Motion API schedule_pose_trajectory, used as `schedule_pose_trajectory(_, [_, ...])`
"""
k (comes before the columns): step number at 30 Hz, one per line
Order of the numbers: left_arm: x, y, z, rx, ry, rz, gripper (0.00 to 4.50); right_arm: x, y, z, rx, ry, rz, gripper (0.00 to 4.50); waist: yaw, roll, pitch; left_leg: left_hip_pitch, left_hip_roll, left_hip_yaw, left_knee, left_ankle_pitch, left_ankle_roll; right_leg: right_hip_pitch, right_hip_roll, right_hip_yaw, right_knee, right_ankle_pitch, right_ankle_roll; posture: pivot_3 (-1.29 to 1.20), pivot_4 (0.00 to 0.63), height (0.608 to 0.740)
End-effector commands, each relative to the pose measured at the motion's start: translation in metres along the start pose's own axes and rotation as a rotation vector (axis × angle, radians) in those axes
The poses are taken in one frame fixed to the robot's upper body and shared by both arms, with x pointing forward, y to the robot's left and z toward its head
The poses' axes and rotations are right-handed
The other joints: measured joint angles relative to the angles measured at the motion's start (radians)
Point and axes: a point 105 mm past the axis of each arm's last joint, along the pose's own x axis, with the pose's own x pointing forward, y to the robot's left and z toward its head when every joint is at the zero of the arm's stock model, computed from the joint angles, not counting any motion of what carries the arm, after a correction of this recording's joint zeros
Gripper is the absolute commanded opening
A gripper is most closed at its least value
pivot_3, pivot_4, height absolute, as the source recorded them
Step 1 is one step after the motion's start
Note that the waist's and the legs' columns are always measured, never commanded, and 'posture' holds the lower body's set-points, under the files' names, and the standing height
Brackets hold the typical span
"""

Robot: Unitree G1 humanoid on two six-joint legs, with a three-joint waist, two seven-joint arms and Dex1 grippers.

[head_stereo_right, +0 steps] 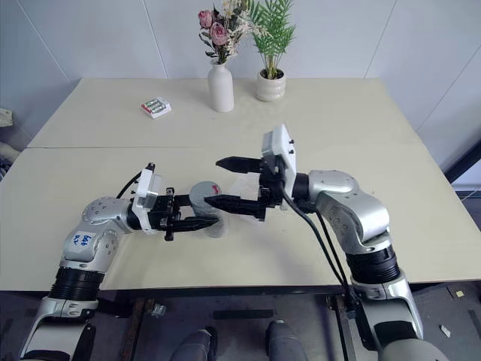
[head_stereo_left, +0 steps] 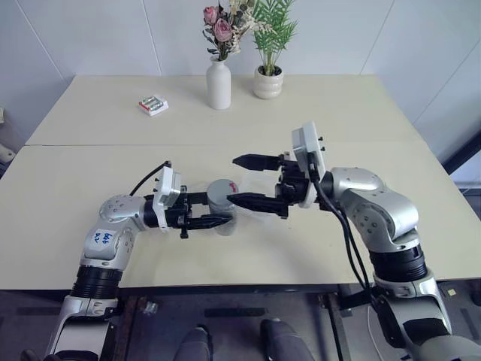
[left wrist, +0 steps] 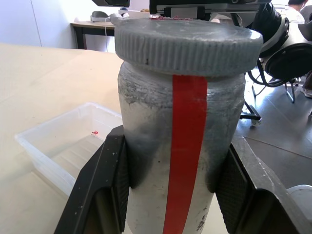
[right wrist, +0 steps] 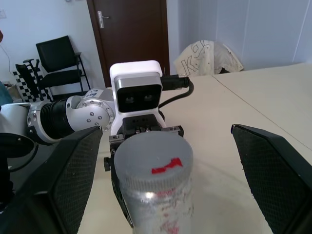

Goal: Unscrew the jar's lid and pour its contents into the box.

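Observation:
My left gripper is shut on the jar, a silvery-grey cylinder with a red stripe, and holds it upright just above the table near the front middle. The ribbed grey lid sits on the jar's top and carries a small red mark. The contents are hidden inside. My right gripper comes in level from the right and is open wide, one finger to each side of the lid, touching nothing. The box, a clear shallow tub, lies on the table just past the jar.
At the table's back stand a white vase of flowers and a small potted plant. A small red-green-white pack lies at the back left. The table's front edge runs just below both arms.

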Motion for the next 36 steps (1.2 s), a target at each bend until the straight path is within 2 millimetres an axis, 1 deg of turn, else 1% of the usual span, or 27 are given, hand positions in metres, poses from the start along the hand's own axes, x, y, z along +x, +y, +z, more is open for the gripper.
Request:
schedule_pose_trajectory(1, [0.003, -0.002, 0.011, 0.041, -0.03, -0.017, 1.94, 0.006, -0.004, 0.005, -0.053, -0.002, -0.017, 4.46, 0.001, 0.0, 0.0, 0.0, 0.0, 0.0, 0.0, 0.0, 0.0, 0.0, 0.0, 0.0, 0.0, 0.0, 0.0, 0.0, 0.15, 0.74])
schedule_pose_trajectory(10, [0.005, -0.003, 0.011, 0.043, -0.035, -0.01, 1.94, 0.025, 0.002, -0.003, -0.053, 0.026, 0.048, 4.46, -0.001, 0.0, 0.0, 0.0, 0.0, 0.0, 0.0, 0.0, 0.0, 0.0, 0.0, 0.0, 0.001, 0.0, 0.0, 0.0, 0.15, 0.74])
schedule_pose_trajectory(17, [0.006, -0.004, 0.011, 0.042, -0.038, -0.01, 1.94, 0.029, 0.0, -0.007, -0.057, 0.042, 0.035, 4.46, 0.0, 0.0, 0.0, 0.0, 0.0, 0.0, 0.0, 0.0, 0.0, 0.0, 0.0, 0.0, 0.0, 0.0, 0.0, 0.0, 0.15, 0.74])
schedule_pose_trajectory(22, [0.006, -0.004, 0.011, 0.04, -0.04, -0.009, 1.94, 0.026, -0.004, -0.006, -0.063, 0.041, 0.009, 4.46, 0.0, 0.0, 0.0, 0.0, 0.0, 0.0, 0.0, 0.0, 0.0, 0.0, 0.0, 0.0, 0.0, 0.0, 0.0, 0.0, 0.15, 0.74])
schedule_pose_trajectory(30, [0.005, -0.004, 0.011, 0.039, -0.039, -0.004, 1.94, 0.013, -0.012, -0.001, -0.069, 0.032, -0.042, 4.46, 0.0, 0.0, 0.0, 0.0, 0.0, 0.0, 0.0, 0.0, 0.0, 0.0, 0.0, 0.0, 0.0, 0.0, 0.0, 0.0, 0.15, 0.74])
schedule_pose_trajectory(36, [0.005, -0.004, 0.011, 0.038, -0.04, -0.001, 1.94, 0.004, -0.016, -0.002, -0.063, 0.04, -0.065, 4.46, -0.001, 0.0, 0.0, 0.0, 0.0, 0.0, 0.0, 0.0, 0.0, 0.0, 0.0, 0.0, 0.0, 0.0, 0.0, 0.0, 0.15, 0.74])
